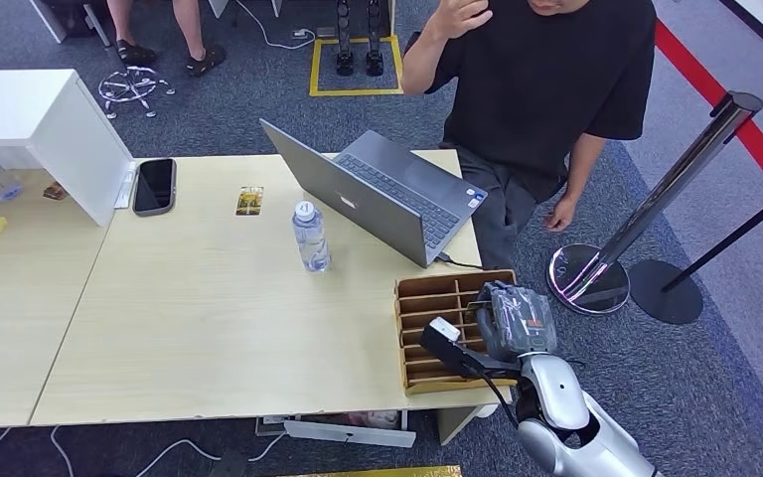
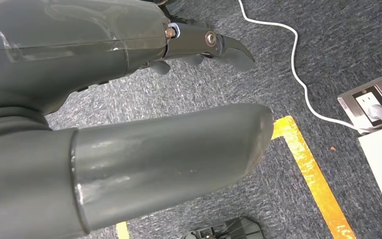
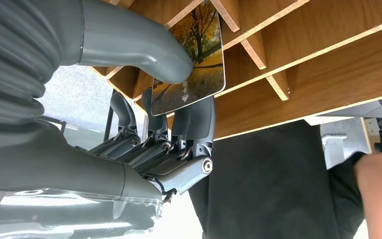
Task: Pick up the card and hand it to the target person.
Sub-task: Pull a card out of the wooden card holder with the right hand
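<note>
My right hand [image 3: 144,124] has the card [image 3: 191,59] pinched between thumb and fingers, right at the slots of the wooden organizer [image 3: 298,64]; it looks thin, light, stiff and glossy, so I judge it could slip or flex unless I keep the pinch well in from its edge. My wrist view shows that grip and the autumn-tree print, which the head view hides behind the back of my right hand [image 1: 513,320] over the organizer [image 1: 427,298]. The head view in turn shows the seated person [image 1: 546,89] beyond the laptop [image 1: 378,189], while my left hand [image 2: 129,99] hangs over carpet, fingers loosely apart, holding nothing.
</note>
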Controlling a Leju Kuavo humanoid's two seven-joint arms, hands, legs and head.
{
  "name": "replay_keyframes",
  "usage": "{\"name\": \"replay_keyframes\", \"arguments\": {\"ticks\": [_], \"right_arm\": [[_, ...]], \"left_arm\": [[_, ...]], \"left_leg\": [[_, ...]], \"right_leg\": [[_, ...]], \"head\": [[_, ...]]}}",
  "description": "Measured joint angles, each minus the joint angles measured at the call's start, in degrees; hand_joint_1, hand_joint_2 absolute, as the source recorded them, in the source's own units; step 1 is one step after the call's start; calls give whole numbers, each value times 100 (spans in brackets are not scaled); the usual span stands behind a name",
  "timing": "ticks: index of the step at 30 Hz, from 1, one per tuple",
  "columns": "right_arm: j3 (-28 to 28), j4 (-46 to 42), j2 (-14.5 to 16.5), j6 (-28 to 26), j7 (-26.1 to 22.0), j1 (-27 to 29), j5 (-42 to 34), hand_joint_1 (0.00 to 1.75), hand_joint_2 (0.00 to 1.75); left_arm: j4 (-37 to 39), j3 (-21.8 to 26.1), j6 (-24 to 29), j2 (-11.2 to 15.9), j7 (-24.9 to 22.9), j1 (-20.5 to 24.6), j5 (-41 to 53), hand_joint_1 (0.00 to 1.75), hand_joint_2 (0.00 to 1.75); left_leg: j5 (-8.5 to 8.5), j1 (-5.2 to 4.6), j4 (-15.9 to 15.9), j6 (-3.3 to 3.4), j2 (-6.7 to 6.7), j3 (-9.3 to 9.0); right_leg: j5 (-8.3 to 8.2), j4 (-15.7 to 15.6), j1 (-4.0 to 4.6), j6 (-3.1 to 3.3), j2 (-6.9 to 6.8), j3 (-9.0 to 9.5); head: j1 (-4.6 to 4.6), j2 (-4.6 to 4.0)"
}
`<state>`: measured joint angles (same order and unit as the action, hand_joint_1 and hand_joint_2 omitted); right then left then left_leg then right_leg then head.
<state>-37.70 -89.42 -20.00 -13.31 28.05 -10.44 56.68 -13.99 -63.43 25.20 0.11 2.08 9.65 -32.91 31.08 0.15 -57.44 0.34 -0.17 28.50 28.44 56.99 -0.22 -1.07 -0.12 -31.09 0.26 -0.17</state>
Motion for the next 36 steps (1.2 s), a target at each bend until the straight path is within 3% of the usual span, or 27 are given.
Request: {"name": "replay_keyframes", "arguments": {"ticks": [20, 36], "right_arm": [[-7, 5, 25, -2, -12, -111, 27, 129, 175], [71, -837, -222, 338, 313, -158, 301, 133, 175]], "left_arm": [[0, -1, -25, 0, -8, 7, 25, 0, 0], [0, -2, -9, 2, 56, 1, 23, 0, 0]], "left_leg": [[0, 0, 0, 0, 0, 0], [0, -1, -1, 0, 1, 0]], "right_leg": [[0, 0, 0, 0, 1, 0], [0, 0, 0, 0, 1, 0]], "head": [[1, 0], [0, 0]]}}
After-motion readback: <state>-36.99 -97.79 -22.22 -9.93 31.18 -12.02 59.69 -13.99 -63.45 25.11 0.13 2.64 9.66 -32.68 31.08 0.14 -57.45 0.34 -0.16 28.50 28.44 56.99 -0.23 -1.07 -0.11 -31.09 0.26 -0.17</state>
